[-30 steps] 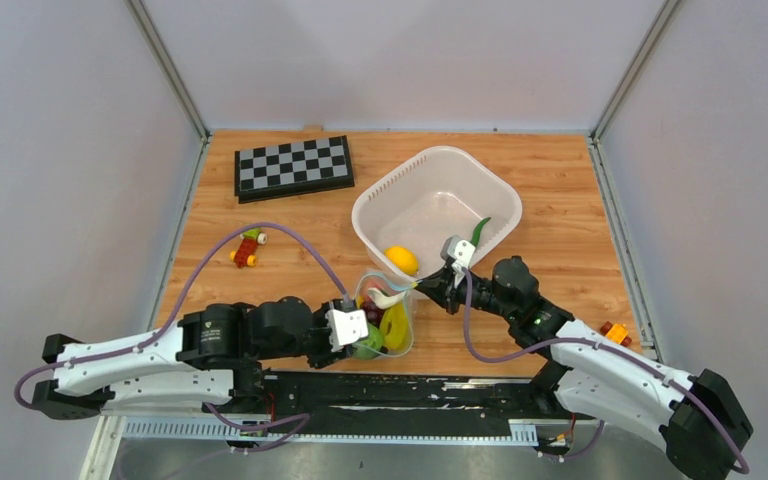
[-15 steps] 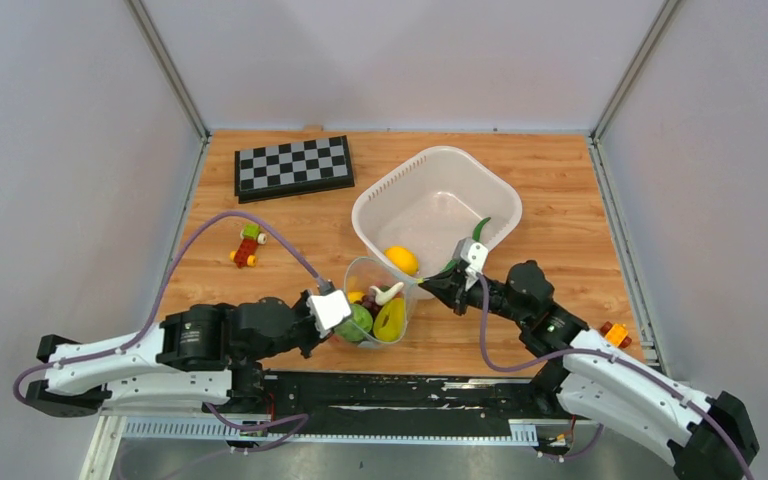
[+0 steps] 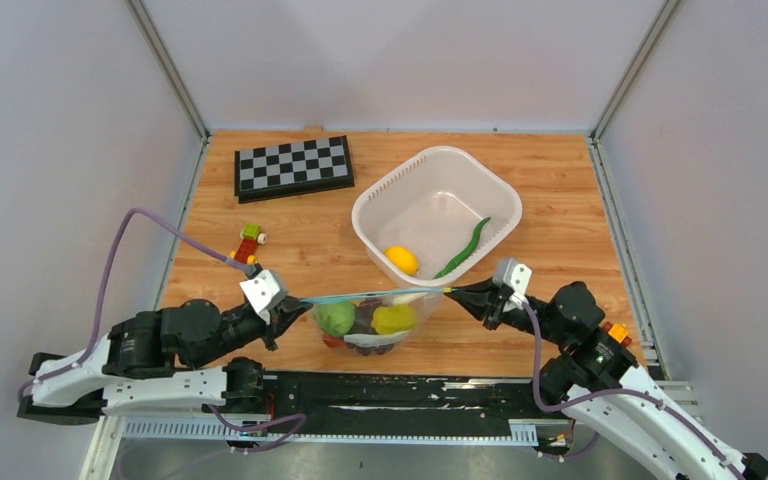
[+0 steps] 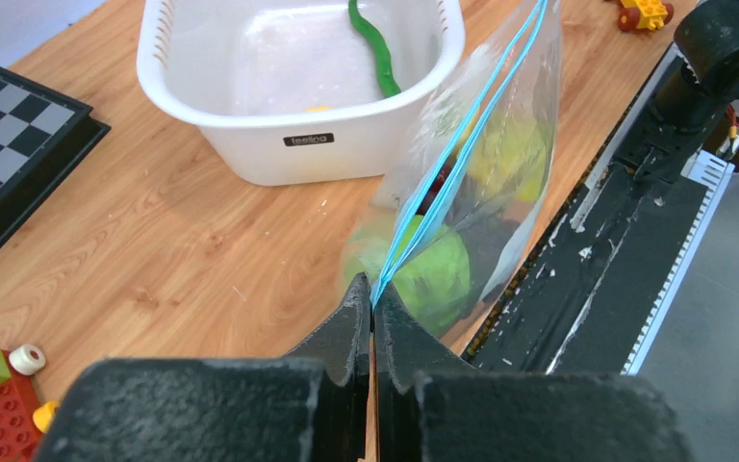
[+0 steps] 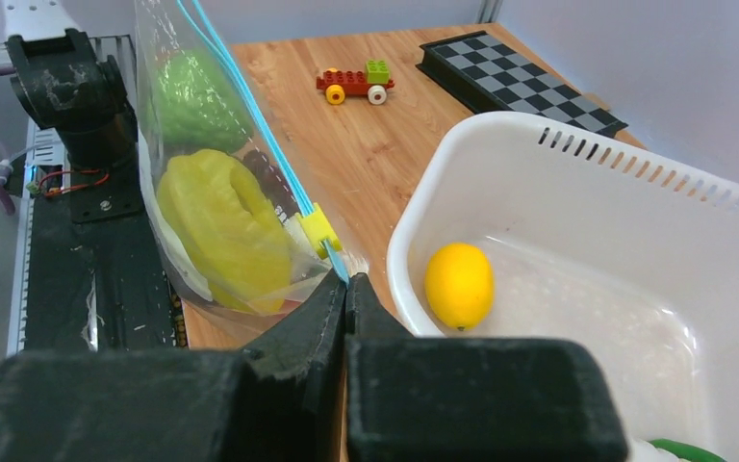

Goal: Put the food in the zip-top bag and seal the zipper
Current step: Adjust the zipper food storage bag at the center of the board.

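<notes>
Left claw [image 3: 298, 302] pinching one zipper [image 3: 375, 295] end | right claw [image 3: 457, 291] clamping the other | zip-top bag [image 3: 372, 325] hanging taut between them, stretching its mouth flat, likely for sealing | lemon [image 3: 401, 260], chili [image 3: 463, 248] sitting beyond right claw in basket [image 3: 430, 152]

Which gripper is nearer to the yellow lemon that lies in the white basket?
Right. The right gripper pinches the zipper end just outside the basket wall near the lemon; the left gripper pinches the opposite end, across the bag, farther away.
</notes>
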Tool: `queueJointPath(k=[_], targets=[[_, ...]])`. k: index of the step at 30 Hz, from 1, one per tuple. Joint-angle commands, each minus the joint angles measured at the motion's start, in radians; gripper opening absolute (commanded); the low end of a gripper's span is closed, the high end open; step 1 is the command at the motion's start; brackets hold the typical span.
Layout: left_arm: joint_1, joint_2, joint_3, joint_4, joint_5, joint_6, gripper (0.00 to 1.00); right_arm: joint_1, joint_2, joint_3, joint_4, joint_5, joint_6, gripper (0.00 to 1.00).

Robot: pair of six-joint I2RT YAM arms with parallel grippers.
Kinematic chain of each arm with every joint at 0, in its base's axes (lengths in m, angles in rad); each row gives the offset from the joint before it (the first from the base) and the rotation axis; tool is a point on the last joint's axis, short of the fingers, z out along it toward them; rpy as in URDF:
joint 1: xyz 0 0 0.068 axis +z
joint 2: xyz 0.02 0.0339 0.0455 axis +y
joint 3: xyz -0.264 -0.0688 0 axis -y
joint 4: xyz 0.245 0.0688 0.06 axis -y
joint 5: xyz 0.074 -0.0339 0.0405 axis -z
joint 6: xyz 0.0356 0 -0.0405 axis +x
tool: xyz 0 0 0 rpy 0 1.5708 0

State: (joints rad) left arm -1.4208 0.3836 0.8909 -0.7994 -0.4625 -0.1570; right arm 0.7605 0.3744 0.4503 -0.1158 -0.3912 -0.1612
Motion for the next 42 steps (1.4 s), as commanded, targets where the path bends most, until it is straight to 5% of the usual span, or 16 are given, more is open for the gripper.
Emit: queueJointPath(k=[1,10,19,28,35,42], targets=[[-0.004,-0.021,-0.051,0.107,-0.086,-0.035,0.0,-0.006,0.013,0.075,-0.064,0.115,0.012,0.0],[-0.003,0.08,-0.119,0.209,-0.169,-0.082,0.0,-0.006,0.061,0.113,-0.108,-0.051,-0.001,0.0],[-0.004,-0.062,-0.191,0.241,-0.323,-0.142,0.0,-0.008,0.099,0.102,-0.1,0.139,0.058,0.0],[-0.003,0.071,-0.202,0.273,-0.321,-0.158,0.0,-0.008,0.118,0.044,0.028,-0.027,0.032,0.0],[-0.003,-0.04,-0.228,0.257,-0.389,-0.179,0.0,-0.01,0.159,0.025,0.073,-0.08,0.025,0.0],[-0.004,-0.058,-0.237,0.236,-0.347,-0.16,0.0,-0.009,0.224,0.005,0.161,-0.155,0.021,0.32]])
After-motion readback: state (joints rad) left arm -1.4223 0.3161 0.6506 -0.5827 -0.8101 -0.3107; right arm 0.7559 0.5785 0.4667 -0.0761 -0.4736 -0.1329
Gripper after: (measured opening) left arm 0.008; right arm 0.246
